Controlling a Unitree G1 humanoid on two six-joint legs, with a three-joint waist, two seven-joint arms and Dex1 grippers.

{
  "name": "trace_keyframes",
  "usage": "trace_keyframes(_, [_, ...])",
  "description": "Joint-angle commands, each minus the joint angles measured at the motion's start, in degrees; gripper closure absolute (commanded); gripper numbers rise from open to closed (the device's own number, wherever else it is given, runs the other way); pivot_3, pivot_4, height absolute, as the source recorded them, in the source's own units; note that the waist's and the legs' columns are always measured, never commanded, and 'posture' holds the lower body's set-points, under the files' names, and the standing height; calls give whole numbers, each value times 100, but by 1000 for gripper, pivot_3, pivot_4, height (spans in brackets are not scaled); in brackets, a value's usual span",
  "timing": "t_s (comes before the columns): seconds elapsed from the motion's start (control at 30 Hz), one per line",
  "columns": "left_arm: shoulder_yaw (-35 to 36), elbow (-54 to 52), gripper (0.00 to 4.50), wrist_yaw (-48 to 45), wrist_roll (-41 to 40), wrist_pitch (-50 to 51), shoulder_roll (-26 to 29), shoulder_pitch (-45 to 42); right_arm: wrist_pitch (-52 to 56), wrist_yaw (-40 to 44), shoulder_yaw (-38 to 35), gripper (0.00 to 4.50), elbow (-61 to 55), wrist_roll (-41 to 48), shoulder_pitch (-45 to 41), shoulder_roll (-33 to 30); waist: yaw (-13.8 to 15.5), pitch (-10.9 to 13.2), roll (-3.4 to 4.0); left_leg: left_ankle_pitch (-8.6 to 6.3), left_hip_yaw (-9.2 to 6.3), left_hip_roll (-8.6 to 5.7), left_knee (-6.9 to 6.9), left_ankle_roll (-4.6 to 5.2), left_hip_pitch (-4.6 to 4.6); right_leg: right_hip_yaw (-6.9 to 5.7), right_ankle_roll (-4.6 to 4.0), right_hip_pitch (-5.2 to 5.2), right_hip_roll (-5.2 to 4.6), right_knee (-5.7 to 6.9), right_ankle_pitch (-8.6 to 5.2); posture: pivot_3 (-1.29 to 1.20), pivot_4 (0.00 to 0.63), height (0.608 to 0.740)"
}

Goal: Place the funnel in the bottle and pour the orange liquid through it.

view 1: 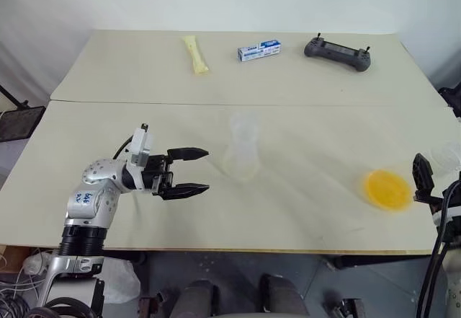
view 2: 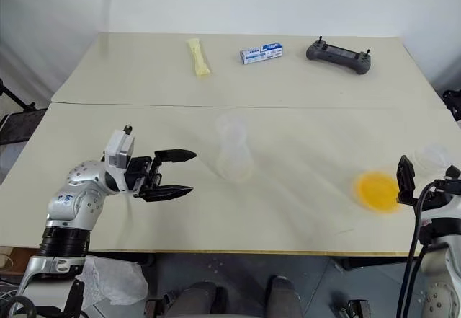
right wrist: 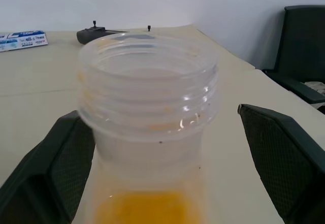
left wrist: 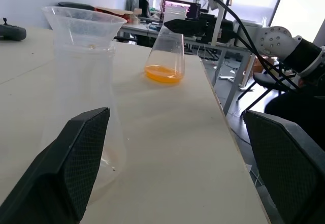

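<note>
The funnel [left wrist: 84, 23] already sits in the neck of the bottle [view 1: 241, 158], which stands about mid-frame on the table [view 1: 302, 210] in the head view, so I'd say the first half of the job is done and the pour is what's left.

Going left to right: the left gripper [view 1: 189, 171] hangs in the lower left of the frame, fingers spread wide and empty, pointing at the bottle but a bit short of it. Then the bottle with the funnel on top. Over at the right edge is the orange liquid [view 1: 388, 189], a small puddle in the bottom of a clear conical flask. The right gripper [right wrist: 162, 168] is right at that flask, fingers spread wide on either side of it, not squeezing yet.

Next move, I reckon: close on the flask, lift it, carry it left over the funnel and tip slowly. Clear plastic is slippery, so a firm grip matters.

Along the top of the frame lie a yellow packet [view 1: 195, 53], a small blue box [view 1: 259, 50] and a grey controller [view 1: 337, 52], all well clear.
</note>
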Motion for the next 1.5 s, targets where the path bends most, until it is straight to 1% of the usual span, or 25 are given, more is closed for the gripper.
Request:
trace_keyframes(0.03, [179,-254,47,18,-110,-22,80,90,-84,-8,-31,0,44,-71,-137,-156,-6,2,3,0,0,0,0,0,0,0,0,0,0,0,0,0,150,740])
trace_keyframes(0.13, [188,-252,0,39,-96,-32,73,89,-139,6,-25,559,83,-154,-182,-160,5,4,6,0,0,0,0,0,0,0,0,0,-1,-2,0,0,150,740])
trace_keyframes(0.27, [174,-216,0,52,-74,-43,44,55,-139,10,-54,1887,53,-147,-210,-109,11,4,6,0,0,-1,0,0,0,-1,0,1,-2,-3,0,0,150,740])
trace_keyframes(0.3, [169,-198,0,54,-68,-50,35,42,-177,12,-66,2048,32,-147,-222,-98,11,4,6,0,-1,-2,-1,0,0,-1,0,1,-2,-3,0,0,150,740])
trace_keyframes(0.53, [129,-62,0,1,-39,-97,-7,-60,-51,2,27,2050,-427,-103,-303,-257,6,13,22,0,1,-2,-3,0,0,-1,0,1,-1,-4,0,0,150,740])
trace_keyframes(0.63, [88,130,0,-118,3,-154,-8,-183,231,51,375,2050,-763,-203,-497,-605,-1,24,40,0,8,-2,-3,1,0,-2,0,-2,-1,-4,0,0,150,740])
trace_keyframes(0.8, [26,545,0,-348,82,-318,-48,-451,769,-195,1037,2050,-1080,-520,-1125,-1072,-37,26,43,1,16,4,-7,0,-2,-20,0,-12,5,-3,0,0,150,740])
trace_keyframes(0.9, [52,1068,0,-406,236,-698,-165,-750,1119,-339,1721,2050,-1188,-993,-1851,-1405,-45,28,43,1,20,-1,-10,1,-4,-35,0,-16,3,-3,0,0,150,740])
trace_keyframes(0.97, [117,1373,0,-413,272,-880,-245,-932,1221,-216,2413,2050,-1273,-1471,-2320,-1712,-53,28,42,5,28,-7,-3,8,-18,-37,2,-26,-1,-7,1,0,150,740])
trace_keyframes(1.03, [145,1597,0,-426,342,-1087,-274,-1033,1289,-164,2980,2050,-1311,-1835,-2795,-1834,-67,29,41,5,28,-7,-1,7,-26,-38,2,-39,-1,-1,1,0,150,740])
trace_keyframes(1.17, [217,1861,0,-409,403,-1355,-305,-1129,1429,-116,3645,2050,-1271,-2259,-3590,-1781,-90,29,40,5,20,-8,15,6,-87,-52,4,-102,-3,32,2,0,150,740])
trace_keyframes(1.33, [346,1965,0,-275,447,-1555,-265,-1122,1224,277,4555,2050,-1115,-3066,-4321,-1915,-126,33,34,5,20,-14,23,8,-94,-59,7,-104,-9,32,4,0,150,740])
trace_keyframes(1.5, [520,1814,0,-262,327,-1525,-235,-1009,877,599,5130,2050,-950,-3718,-4654,-1797,-116,33,33,5,17,-13,31,8,-94,-64,7,-99,-8,34,4,0,150,740])
